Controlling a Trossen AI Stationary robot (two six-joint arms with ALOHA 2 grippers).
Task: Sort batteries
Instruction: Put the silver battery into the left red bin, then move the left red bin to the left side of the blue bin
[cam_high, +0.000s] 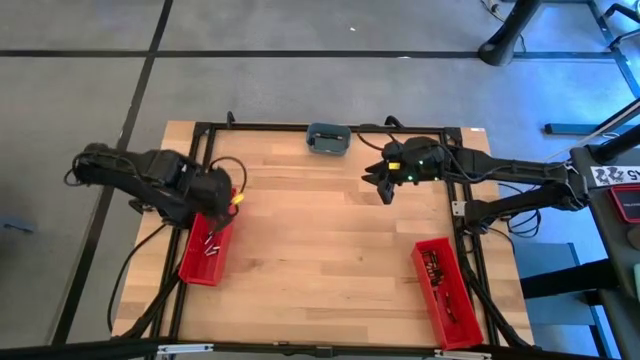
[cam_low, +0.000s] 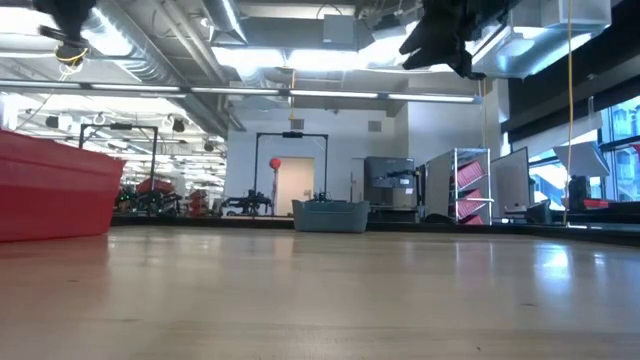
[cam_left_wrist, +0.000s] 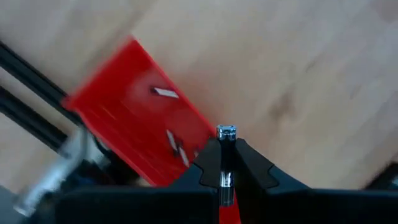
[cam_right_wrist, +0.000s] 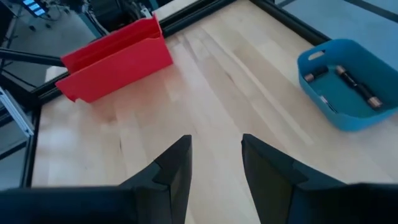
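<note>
1. The left gripper (cam_left_wrist: 225, 163) is pinched tight on one small battery (cam_left_wrist: 226, 133). It is up in the air over the left red bin (cam_high: 205, 250), by the table's left edge.
2. That battery stands up straight between the two dark fingers. Its long side runs along the fingers, and its shiny silver end pokes out past the tips.
3. More batteries (cam_left_wrist: 175, 144) lie flat in the left red bin. They point different ways, and two of them cross each other.
4. The right gripper (cam_right_wrist: 214, 163) hangs over the bare wood near the back of the table. Its fingers are apart and it holds nothing.
5. A blue dish (cam_right_wrist: 344, 84) sits at the back edge of the table with a few dark batteries (cam_right_wrist: 356, 84) lying flat in it.
6. Another red bin (cam_high: 447, 291) sits near the front right corner, and I cannot make out what is inside it.
</note>
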